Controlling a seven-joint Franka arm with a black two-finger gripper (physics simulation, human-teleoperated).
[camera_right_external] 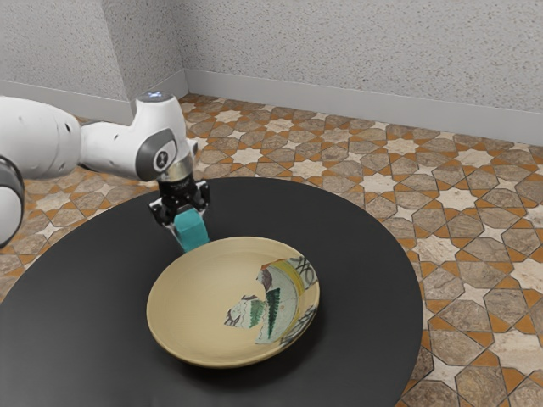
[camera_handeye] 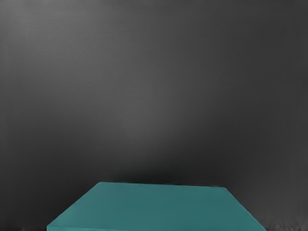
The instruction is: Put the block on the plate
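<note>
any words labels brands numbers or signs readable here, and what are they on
None can be read.
Dark oval patch on the white arm: a mark, too small to read.
Plate: painted decoration, no readable lettering.
Block: no lettering on the faces that show.

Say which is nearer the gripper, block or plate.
The teal block, right at the gripper; the round, tan, painted plate sits farther from it.

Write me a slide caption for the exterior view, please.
Robot gripper at a teal block, near a painted plate on a round black table.
</note>
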